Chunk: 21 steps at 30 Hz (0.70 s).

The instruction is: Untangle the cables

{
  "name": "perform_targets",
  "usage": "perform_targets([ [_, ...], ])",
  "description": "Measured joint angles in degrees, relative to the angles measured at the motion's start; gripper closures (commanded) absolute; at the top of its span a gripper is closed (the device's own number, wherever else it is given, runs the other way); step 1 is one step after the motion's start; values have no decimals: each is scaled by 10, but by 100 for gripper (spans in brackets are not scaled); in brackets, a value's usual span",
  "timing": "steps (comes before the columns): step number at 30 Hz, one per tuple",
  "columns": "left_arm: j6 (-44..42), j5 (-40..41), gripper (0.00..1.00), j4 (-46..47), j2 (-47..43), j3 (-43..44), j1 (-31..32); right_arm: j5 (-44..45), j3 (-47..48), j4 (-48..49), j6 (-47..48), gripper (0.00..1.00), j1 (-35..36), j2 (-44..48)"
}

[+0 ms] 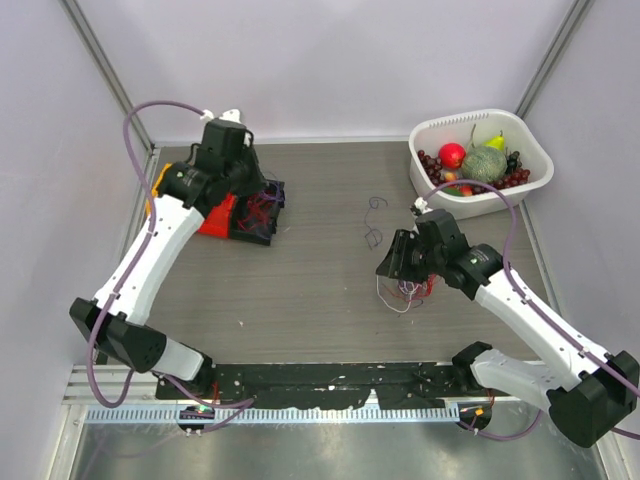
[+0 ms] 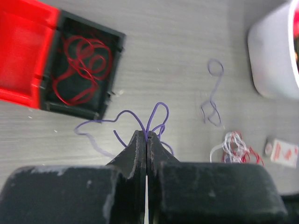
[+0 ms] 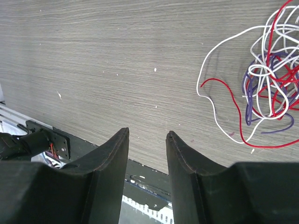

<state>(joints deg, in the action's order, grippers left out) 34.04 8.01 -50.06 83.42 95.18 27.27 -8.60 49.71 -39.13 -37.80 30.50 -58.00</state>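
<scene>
The tangle of thin red, white and purple cables (image 3: 268, 79) lies on the grey wood-grain desk (image 3: 93, 56), just ahead-right of the right end effector (image 3: 147, 134), whose fingers stand apart with nothing between them. The left end effector (image 2: 146, 136) is pinched together on a thin purple wire (image 2: 160, 103) beside an open red-and-black box (image 2: 23, 51) holding coiled red wire (image 2: 81, 65). Another loose purple wire (image 2: 211, 99) lies between that box and a white basket of fruit (image 1: 460, 120).

Soft, even overhead light on the bench (image 1: 320, 290), only faint shadows under both arms (image 1: 150, 250). Left wrist view is soft: white basket (image 2: 273, 51) blurred, near fingers (image 2: 133, 156) smeared dark. Right wrist view shows crisp bench grain.
</scene>
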Motion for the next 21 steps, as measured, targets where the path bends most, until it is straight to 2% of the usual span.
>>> perform_targets([
  [10,-42,16,100,61,77,53,-156,-2,31,-12,3,58,0,-8],
  [21,-78,-5,100,121,172,82,-247,0,65,-41,18,59,0,-14],
])
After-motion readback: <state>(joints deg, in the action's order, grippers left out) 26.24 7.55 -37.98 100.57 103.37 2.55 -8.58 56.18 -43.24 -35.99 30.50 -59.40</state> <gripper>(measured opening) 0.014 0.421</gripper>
